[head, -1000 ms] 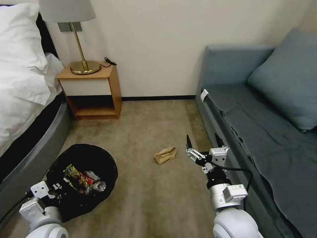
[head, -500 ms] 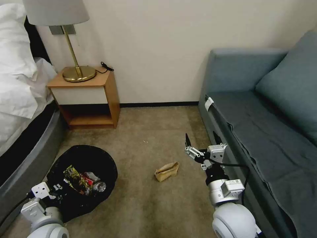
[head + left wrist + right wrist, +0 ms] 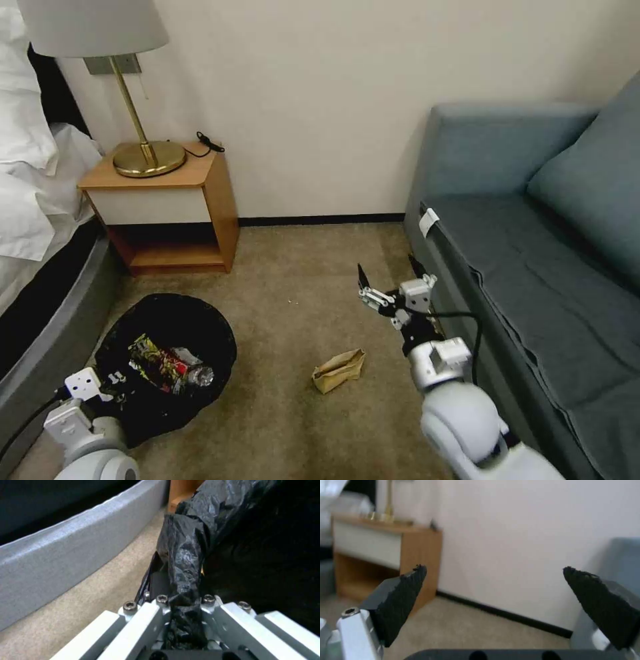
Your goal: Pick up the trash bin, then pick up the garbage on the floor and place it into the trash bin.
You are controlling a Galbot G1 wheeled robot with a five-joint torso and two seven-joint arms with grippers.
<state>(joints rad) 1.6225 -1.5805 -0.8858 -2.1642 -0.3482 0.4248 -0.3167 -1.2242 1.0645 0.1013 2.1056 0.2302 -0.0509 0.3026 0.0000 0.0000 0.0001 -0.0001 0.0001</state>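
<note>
L gripper (image 3: 183, 620) jaws clamped on trash bin (image 3: 167, 320) liner rim; R gripper (image 3: 390, 272) jaws wide apart, empty, above carpet.

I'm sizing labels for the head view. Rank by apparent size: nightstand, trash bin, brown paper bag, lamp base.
1. Nightstand
2. Trash bin, though nearer the camera
3. Lamp base
4. Brown paper bag, close to the lamp base, so unsure

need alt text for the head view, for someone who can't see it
A crumpled paper bag lies on the carpet between a black-lined trash bin holding wrappers and a bottle, gripped at its rim by the left end effector, and the open right end effector, raised above the floor beside a grey-blue sofa. A nightstand with a lamp stands against the wall.
</note>
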